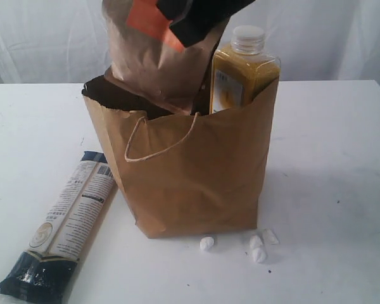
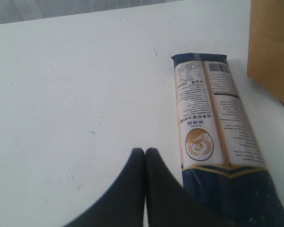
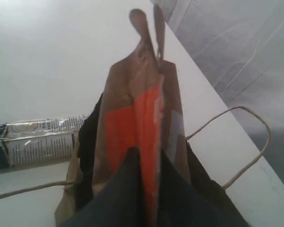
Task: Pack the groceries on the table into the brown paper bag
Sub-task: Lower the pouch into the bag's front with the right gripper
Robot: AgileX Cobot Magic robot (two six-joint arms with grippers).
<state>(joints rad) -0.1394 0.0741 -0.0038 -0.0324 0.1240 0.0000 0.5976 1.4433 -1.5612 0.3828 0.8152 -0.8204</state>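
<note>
At top centre, the right gripper [image 1: 189,30] pinches a brown pouch [image 1: 149,63] at the mouth of the paper bag [image 1: 190,183], while the left gripper [image 2: 145,153], jaws pressed together, sits near the packet [image 2: 213,123].

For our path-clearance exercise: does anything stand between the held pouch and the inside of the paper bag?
Nothing visible blocks it. The pouch hangs at the open mouth of the bag. The bottle already stands inside, close beside the pouch, leaving the rest open.

At centre we see a crinkled brown paper bag [image 1: 190,183] on the white table [image 1: 342,158], a yellow-grain bottle with white cap [image 1: 240,79] inside. Above, the right gripper [image 1: 180,28] pinches a brown orange-labelled pouch [image 1: 145,63]. A long navy-cream packet [image 1: 69,215] lies lower left.
</note>
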